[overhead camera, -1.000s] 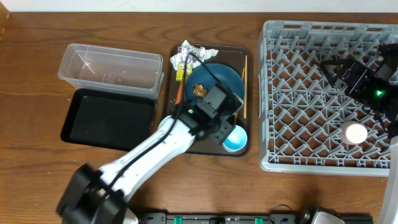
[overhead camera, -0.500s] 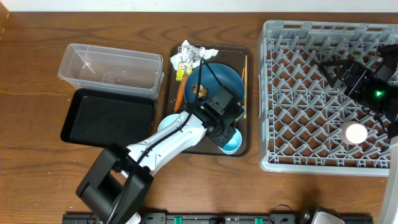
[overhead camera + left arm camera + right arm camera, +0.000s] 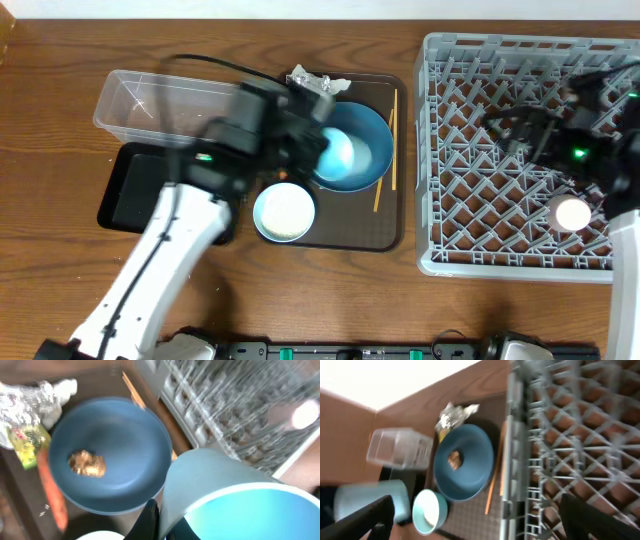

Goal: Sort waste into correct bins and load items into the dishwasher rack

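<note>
The small cup is shown pale blue-grey on its outer wall and bright blue inside, tipped so that its mouth faces the lower edge of the left wrist view. It is pinched by the left pincer: one dark finger is seen pressed against the cup's wall, while the other finger is seen inside the cup's mouth. In the overhead view the cup is held above the dark blue plate, clear of it. On the plate a brown food lump is seen, and beside the plate's rim lie the carrot and the crumpled white wrapper with its yellow packet. The white bowl sits just beside the plate on the brown serving tray, and the chopsticks are laid along the tray's side nearest the rack. A pink cup is seen in the rack. The right pincer is held over the rack with its fingers spread wide, gripping nothing. The clear tub and the black tray are set on the surface beyond the left arm, well apart from the cup.
</note>
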